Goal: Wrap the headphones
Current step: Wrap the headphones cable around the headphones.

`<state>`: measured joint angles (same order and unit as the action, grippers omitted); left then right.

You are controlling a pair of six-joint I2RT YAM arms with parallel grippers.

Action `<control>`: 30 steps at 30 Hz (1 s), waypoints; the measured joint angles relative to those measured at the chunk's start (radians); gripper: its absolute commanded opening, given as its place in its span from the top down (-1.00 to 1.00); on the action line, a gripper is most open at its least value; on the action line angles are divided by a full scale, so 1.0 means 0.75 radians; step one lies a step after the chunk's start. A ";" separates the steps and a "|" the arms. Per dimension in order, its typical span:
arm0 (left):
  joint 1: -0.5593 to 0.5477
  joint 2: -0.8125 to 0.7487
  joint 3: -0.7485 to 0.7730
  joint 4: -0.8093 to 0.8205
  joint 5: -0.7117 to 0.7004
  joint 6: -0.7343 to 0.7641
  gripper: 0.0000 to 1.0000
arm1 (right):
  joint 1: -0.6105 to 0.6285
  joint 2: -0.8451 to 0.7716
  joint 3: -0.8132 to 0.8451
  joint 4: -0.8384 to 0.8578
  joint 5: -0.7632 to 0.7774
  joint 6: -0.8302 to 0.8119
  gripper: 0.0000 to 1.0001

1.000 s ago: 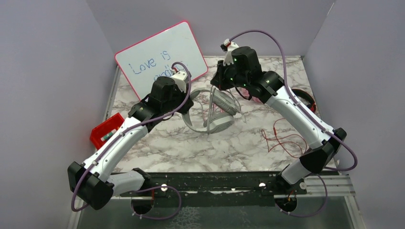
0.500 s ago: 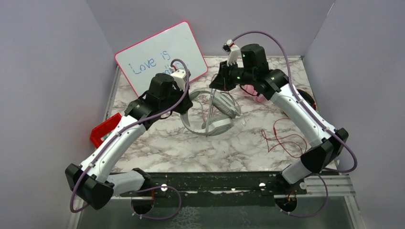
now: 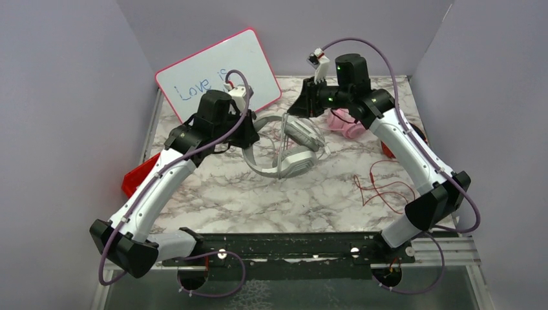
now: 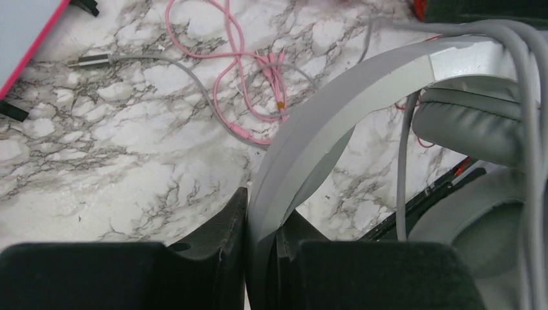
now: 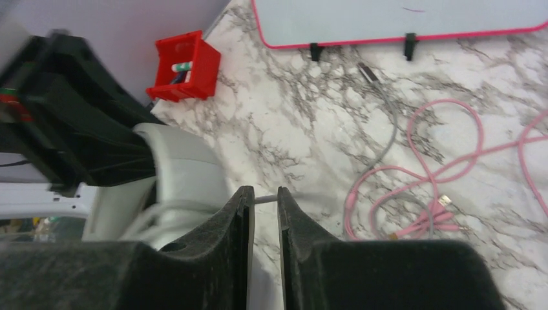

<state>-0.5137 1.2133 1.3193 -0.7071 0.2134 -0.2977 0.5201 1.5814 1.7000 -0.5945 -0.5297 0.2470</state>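
The grey headphones (image 3: pixel 284 161) hang over the marble table's middle, their cable wound in loops round the band. My left gripper (image 3: pixel 253 137) is shut on the grey headband (image 4: pixel 323 129), which runs up between its tips (image 4: pixel 262 219). A padded ear cup (image 4: pixel 465 123) shows at the right of the left wrist view. My right gripper (image 3: pixel 294 111) stands just behind the headphones. Its jaws (image 5: pixel 265 194) are open by a narrow gap, and a thin grey cable (image 5: pixel 261 200) crosses at the tips. The pink headphones (image 3: pixel 342 123) lie behind the right arm.
A whiteboard (image 3: pixel 216 74) leans at the back left. A red bin (image 3: pixel 139 177) sits at the left edge. The pink cable (image 5: pixel 413 187) and a grey plug end (image 5: pixel 368 71) lie loose near the board. A red cable (image 3: pixel 381 184) sprawls at the right.
The right gripper's jaws have parted and it has turned in place, uncovering the pink headphones. The left arm has carried the grey headphones slightly up.
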 measured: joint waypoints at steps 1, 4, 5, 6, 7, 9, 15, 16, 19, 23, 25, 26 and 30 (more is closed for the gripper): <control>0.006 0.002 0.010 -0.001 0.004 -0.002 1.00 | -0.021 0.007 0.000 0.000 -0.025 -0.005 0.33; 0.034 0.004 0.071 0.001 0.028 -0.021 1.00 | -0.071 0.034 0.000 -0.016 -0.062 -0.006 0.19; 0.042 0.004 0.095 0.005 0.034 -0.028 1.00 | -0.091 0.042 -0.001 -0.024 -0.078 -0.005 0.18; 0.052 0.007 0.117 0.012 0.039 -0.036 1.00 | -0.117 0.050 -0.003 -0.032 -0.100 -0.005 0.16; 0.061 0.010 0.137 0.018 0.044 -0.044 1.00 | -0.138 0.053 -0.004 -0.038 -0.119 -0.001 0.13; 0.081 0.026 0.173 0.030 0.058 -0.061 1.00 | -0.185 0.054 -0.005 -0.042 -0.157 0.007 0.03; 0.126 0.100 0.225 0.022 0.086 -0.086 1.00 | -0.376 0.001 -0.142 0.072 -0.236 0.077 -0.58; 0.129 0.113 0.235 0.019 0.089 -0.089 1.00 | -0.403 -0.018 -0.194 0.114 -0.243 0.096 -0.64; 0.140 0.146 0.271 0.001 0.090 -0.096 1.00 | -0.476 -0.082 -0.416 0.285 -0.246 0.151 -0.71; 0.152 0.181 0.349 -0.032 0.090 -0.106 1.00 | -0.474 -0.096 -0.682 0.504 -0.288 0.171 -0.77; 0.157 0.193 0.396 -0.047 0.090 -0.112 1.00 | -0.467 -0.097 -0.829 0.632 -0.333 0.184 -0.78; 0.159 0.197 0.420 -0.053 0.090 -0.113 1.00 | -0.465 -0.097 -0.892 0.694 -0.356 0.192 -0.78; 0.163 0.211 0.500 -0.058 0.090 -0.114 1.00 | -0.442 -0.090 -1.034 0.892 -0.441 0.219 -0.78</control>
<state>-0.3912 1.3716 1.6947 -0.7509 0.2806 -0.3836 0.1886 1.5143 0.9245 0.0742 -0.8608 0.4110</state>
